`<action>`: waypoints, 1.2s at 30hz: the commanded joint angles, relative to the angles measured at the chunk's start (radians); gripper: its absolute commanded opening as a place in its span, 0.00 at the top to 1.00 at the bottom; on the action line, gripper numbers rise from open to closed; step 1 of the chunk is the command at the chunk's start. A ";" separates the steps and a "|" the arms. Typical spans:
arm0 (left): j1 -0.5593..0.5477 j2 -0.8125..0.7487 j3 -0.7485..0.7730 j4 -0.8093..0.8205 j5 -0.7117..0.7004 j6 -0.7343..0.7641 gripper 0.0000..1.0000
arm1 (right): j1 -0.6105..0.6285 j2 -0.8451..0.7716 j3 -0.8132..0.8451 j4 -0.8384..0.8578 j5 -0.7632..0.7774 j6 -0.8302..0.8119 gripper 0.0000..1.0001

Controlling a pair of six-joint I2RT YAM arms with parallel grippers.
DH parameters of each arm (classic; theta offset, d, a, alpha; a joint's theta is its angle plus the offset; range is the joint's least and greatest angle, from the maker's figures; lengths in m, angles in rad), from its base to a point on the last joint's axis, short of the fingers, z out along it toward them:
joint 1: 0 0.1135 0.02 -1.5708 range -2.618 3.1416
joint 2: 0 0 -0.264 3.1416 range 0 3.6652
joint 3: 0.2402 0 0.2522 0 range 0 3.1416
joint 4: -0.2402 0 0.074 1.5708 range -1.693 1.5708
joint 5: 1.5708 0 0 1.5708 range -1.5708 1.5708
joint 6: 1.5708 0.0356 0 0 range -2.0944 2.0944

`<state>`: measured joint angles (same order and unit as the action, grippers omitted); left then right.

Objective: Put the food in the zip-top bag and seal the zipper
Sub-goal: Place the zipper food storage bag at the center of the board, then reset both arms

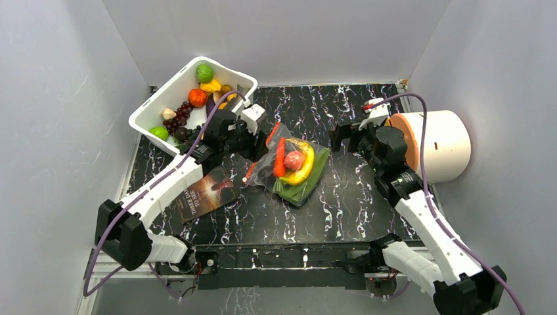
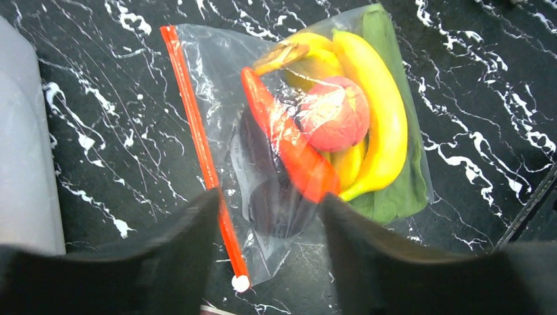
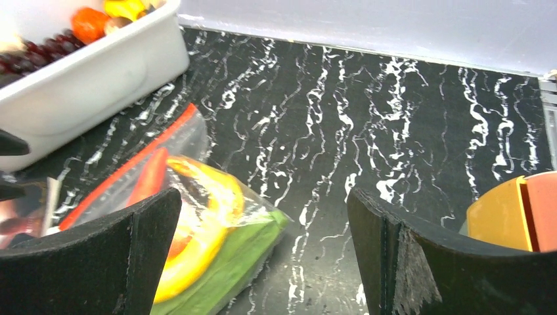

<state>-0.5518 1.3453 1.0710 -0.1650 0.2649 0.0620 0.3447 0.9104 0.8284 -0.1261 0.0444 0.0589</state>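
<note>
Lying mid-table w/ the food (image 2: 335,118) inside, the zip-top bag (image 1: 289,164) is judged light, thin & slippery, so the zipper (image 2: 200,151) is best taken at its white slider (image 2: 240,283), shown most clearly in the left wrist view. The left gripper (image 2: 269,200), over the bag, & the right gripper (image 3: 263,197), off to its side, are seen spread & empty.

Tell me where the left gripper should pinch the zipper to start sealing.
Probably the zipper's near end, beside its white tip, coming straight down from above. The strip lies flat and straight on the table, clear of the bulging food, and the open left gripper hangs over the strip's middle, so its jaws can close across the narrow width.
</note>
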 commanded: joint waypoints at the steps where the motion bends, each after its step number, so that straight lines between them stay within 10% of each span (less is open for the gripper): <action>1: 0.000 -0.091 0.034 0.028 0.021 -0.024 0.35 | -0.001 -0.067 0.038 -0.022 -0.055 0.098 0.02; 2: 0.000 -0.109 0.021 0.044 0.030 -0.023 0.06 | -0.001 -0.076 0.039 -0.038 -0.061 0.124 0.02; 3: 0.000 -0.126 0.013 0.059 0.034 -0.022 0.02 | -0.001 -0.084 0.041 -0.054 -0.063 0.156 0.02; 19: 0.000 -0.339 -0.003 0.069 -0.263 -0.378 0.02 | -0.002 -0.182 0.136 -0.202 -0.168 0.314 0.02; 36: 0.000 -0.501 -0.071 0.005 -0.350 -0.372 0.02 | -0.001 -0.283 0.052 -0.227 -0.126 0.383 0.02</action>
<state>-0.5526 0.8341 1.0336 -0.1314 -0.0338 -0.3103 0.3450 0.6399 0.9161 -0.3870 -0.0944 0.3931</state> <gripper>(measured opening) 0.983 0.980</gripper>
